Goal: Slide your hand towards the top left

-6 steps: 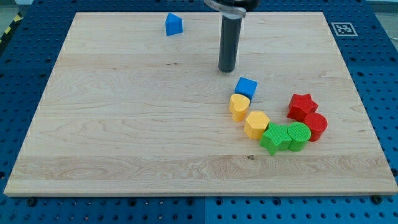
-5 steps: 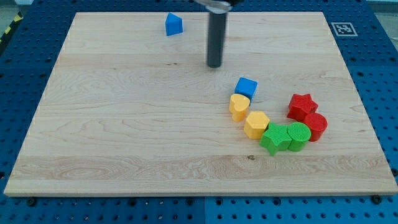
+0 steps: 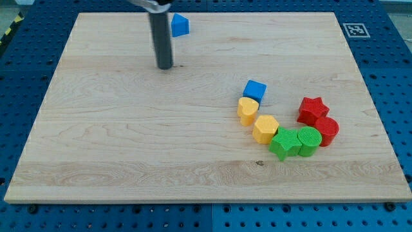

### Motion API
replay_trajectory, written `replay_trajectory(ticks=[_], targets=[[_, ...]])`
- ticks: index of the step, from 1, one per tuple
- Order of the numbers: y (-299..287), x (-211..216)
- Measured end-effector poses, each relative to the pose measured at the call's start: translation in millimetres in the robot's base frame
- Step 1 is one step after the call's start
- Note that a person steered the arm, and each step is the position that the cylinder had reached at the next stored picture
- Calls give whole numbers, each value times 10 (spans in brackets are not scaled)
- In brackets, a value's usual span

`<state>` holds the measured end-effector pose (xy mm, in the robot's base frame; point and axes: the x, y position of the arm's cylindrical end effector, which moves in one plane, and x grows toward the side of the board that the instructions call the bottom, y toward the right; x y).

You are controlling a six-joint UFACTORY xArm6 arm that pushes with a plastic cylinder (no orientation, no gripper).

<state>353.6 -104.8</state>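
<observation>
The wooden board [image 3: 129, 142] lies on a blue pegboard bench [image 3: 393, 96], with much bare wood toward the top left. My tip [image 3: 165, 66] is a bare rod with nothing to clench, touching no block. Veering right could nudge the blue wedge [image 3: 179, 25] just up-right of it; the cluster with the blue cube [image 3: 255, 90] lies well apart.

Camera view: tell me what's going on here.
My tip rests on bare wood in the board's upper left part, touching no block. The nearest one, a blue block, sits just up and to the view's right of it. The others lie apart at the lower right: a blue cube, two yellow blocks, a green star, a green cylinder, a red star and a red cylinder.
</observation>
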Motion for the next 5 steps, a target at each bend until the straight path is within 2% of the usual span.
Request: replay_trajectory(ticks=[1, 3, 4, 5], targets=[[-466, -210], [-503, -222], [-839, -381], [-1166, -741]])
